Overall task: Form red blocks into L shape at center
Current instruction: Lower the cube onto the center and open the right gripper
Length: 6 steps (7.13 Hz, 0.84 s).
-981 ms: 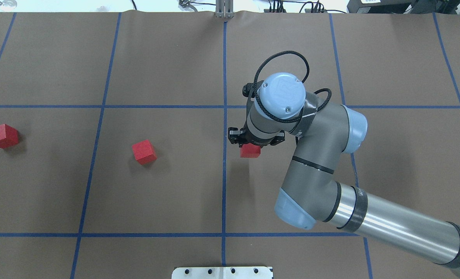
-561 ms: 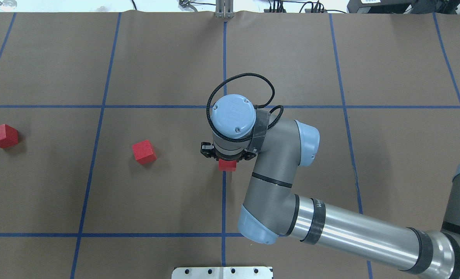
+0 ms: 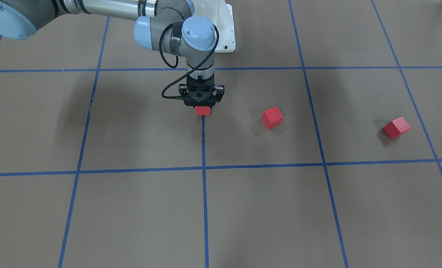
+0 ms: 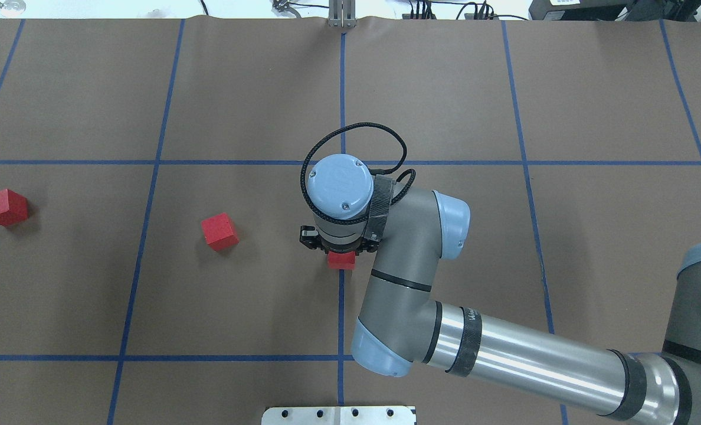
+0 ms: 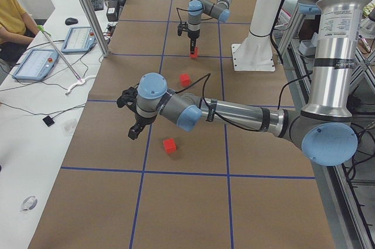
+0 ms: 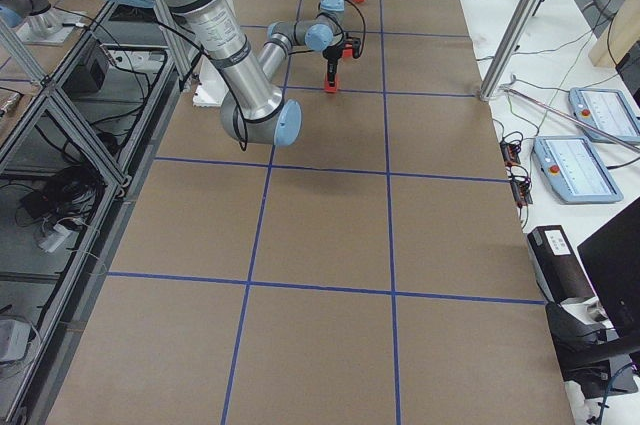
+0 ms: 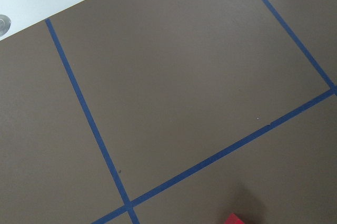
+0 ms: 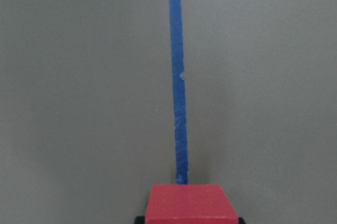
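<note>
Right arm [image 4: 504, 348] extends over the bench, wrist vertical. Right end effector [image 3: 202, 107] points straight down, clamped on a red block [image 3: 202, 111] at the blue tape line [image 3: 204, 141]. Left arm [image 5: 234, 114] is held high, well to the robot's left of that line. Left end effector [image 5: 134, 132] empty, open or closed state unclear.

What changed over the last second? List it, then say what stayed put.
The right hand, shut on a small matte red cube, carried it leftward in the overhead view, from right of the vertical blue tape line to over it, and a little nearer the robot. The two other red cubes stayed put.
</note>
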Each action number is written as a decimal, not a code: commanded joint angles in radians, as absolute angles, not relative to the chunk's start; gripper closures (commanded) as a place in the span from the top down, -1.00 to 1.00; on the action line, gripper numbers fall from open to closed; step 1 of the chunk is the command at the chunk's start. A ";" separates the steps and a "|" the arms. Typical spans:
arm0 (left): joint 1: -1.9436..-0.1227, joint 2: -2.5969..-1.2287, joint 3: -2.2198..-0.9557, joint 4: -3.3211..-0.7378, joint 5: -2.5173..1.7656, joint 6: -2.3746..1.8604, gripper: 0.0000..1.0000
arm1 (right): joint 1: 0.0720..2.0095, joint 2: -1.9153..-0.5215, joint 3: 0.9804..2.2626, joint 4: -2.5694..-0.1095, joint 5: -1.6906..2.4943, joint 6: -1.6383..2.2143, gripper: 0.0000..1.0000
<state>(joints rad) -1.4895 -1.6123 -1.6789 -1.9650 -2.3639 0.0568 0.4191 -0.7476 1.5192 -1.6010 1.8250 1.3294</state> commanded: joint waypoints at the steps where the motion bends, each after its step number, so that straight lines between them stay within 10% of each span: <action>1: -1.489 -1.617 -1.677 -1.965 -2.364 0.057 1.00 | 0.417 -0.749 1.516 -1.600 1.829 1.325 -0.30; 6: -1.489 -1.620 -1.671 -1.965 -2.362 0.057 1.00 | 0.416 -0.749 1.513 -1.595 1.827 1.322 0.13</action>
